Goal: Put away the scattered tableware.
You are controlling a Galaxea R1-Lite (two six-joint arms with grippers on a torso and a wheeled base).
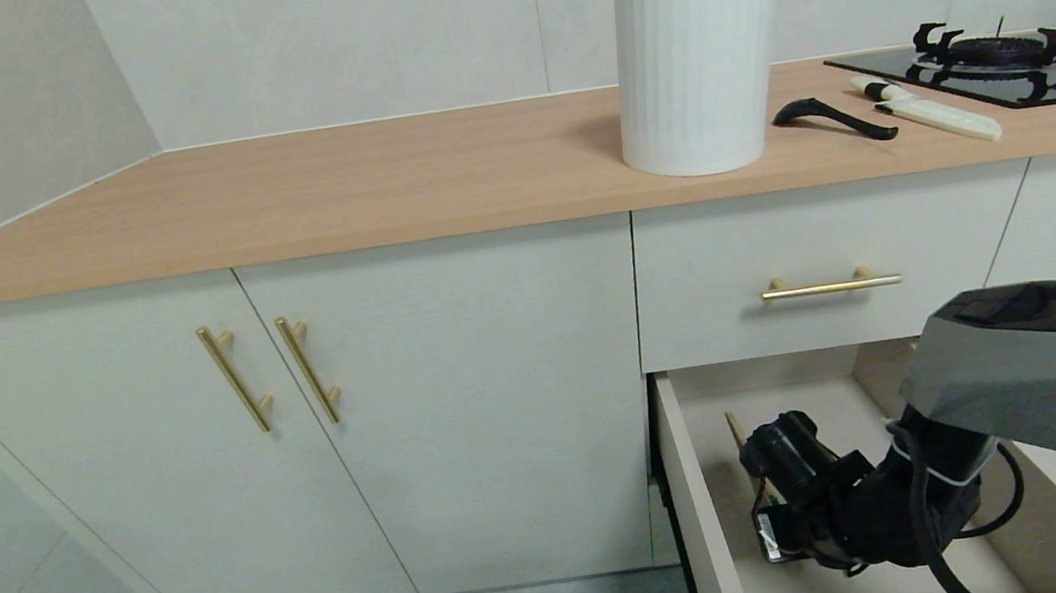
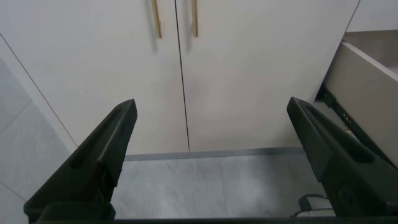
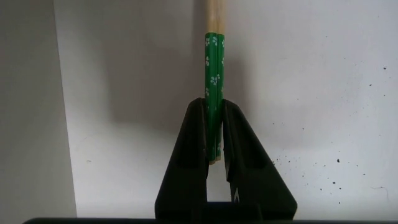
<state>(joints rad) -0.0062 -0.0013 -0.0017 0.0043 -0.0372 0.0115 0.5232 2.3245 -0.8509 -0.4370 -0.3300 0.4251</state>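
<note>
Chopsticks (image 3: 214, 68) look nearly put away. The right gripper (image 3: 214, 106) is down inside the open drawer (image 1: 699, 497) under the worktop (image 1: 323, 186), its fingers (image 3: 186, 143) pinched tight on the green patterned end of the pair, with the bare wooden ends sticking out ahead. Can't tell if they're touching the drawer floor, and they're not let go yet, so I'd call this item almost done, not done. Left to do, by my count: a white knife (image 1: 933, 111) and a black-handled utensil (image 1: 834, 120) lying on the worktop between a tall white ribbed container (image 1: 695, 54) and the hob (image 1: 992, 58). The left gripper (image 2: 211, 106) hangs low in front of the cupboard doors (image 2: 249, 62), fingers spread wide apart, holding nothing.
</note>
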